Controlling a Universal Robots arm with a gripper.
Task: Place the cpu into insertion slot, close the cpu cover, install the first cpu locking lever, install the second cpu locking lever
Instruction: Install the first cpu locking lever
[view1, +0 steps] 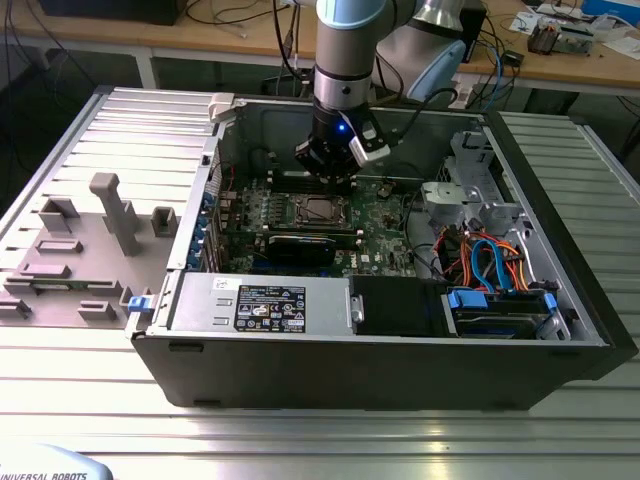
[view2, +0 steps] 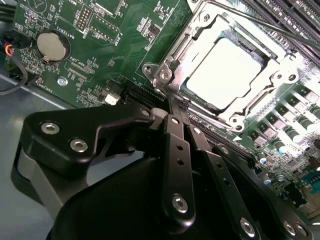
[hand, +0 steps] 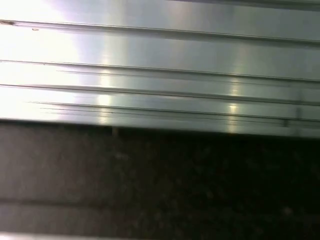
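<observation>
The cpu (view2: 222, 72) is seen seated in the insertion slot (view2: 170, 75), with the cpu cover (view2: 280, 75) apparently lowered around it. The gripper (view2: 172, 111) is held clenched on nothing just beside the socket corner. The thin, stiff, springy cover is judged best pressed at its frame edge, not on the fragile chip.

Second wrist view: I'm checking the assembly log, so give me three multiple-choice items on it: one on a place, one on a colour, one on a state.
1. Where is the cpu? A in the insertion slot; B on the table outside the case; C in the jaws.
2. What colour is the circuit board? A red; B green; C white.
3. How is the cpu cover? A stood upright; B taken off; C down over the cpu.
Answers: 1 A, its bright top sits inside the slot's rim; 2 B, green surrounds the slot; 3 C, the frame lies flat around it.
</observation>
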